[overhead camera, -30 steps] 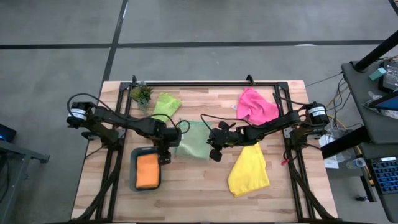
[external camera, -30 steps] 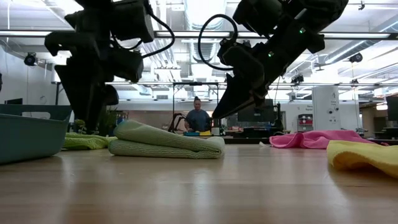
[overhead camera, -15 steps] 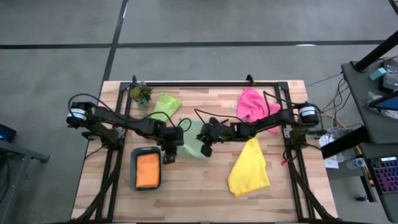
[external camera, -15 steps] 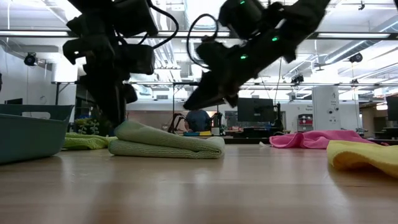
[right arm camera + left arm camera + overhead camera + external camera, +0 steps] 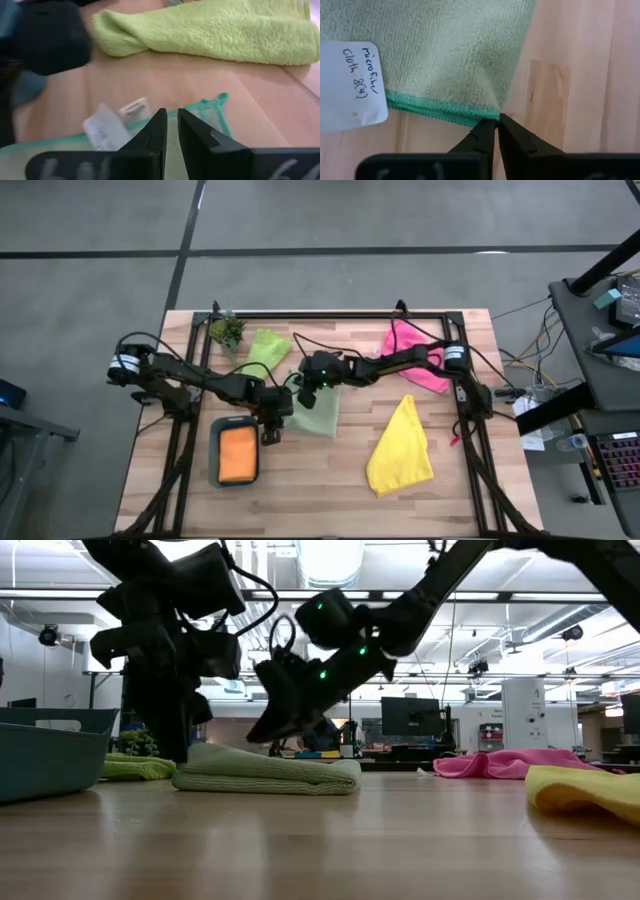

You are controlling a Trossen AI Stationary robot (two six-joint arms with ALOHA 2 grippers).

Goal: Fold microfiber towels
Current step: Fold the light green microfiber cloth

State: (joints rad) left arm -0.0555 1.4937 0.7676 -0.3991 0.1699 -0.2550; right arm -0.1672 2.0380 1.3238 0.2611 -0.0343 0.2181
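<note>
The folded pale sage towel (image 5: pixel 318 408) lies flat on the table's middle, a white label (image 5: pixel 350 85) on it. My left gripper (image 5: pixel 280 422) stands at its near left corner, shut on it. My right gripper (image 5: pixel 308 383) hovers shut over the towel's far left part (image 5: pixel 200 115), clear of it in the low view (image 5: pixel 256 734). The lime green towel (image 5: pixel 266 348) lies behind it. The pink towel (image 5: pixel 412 348) is at the far right and the yellow towel (image 5: pixel 402 448) at the near right. The orange towel (image 5: pixel 237 453) lies folded in the tray. My left gripper pinches the sage towel's corner (image 5: pixel 496 116) between its two fingertips (image 5: pixel 487 131), where the teal stitched edge meets the fold. A plain fold shows there, so it has more than one layer. The fingers slant down from above on the table's left side. The towel lies flat on the table.
A teal tray (image 5: pixel 217 450) stands at the near left beside my left arm. A small potted plant (image 5: pixel 228 330) stands at the far left corner. A black frame (image 5: pixel 330 314) runs along the far edge. Bare wood lies between the sage and yellow towels.
My right gripper has swept toward the table's left edge, from beside the yellow towel to above the sage towel's far left part. My left gripper has sunk onto the sage towel's left end, whose raised hump now lies flatter.
</note>
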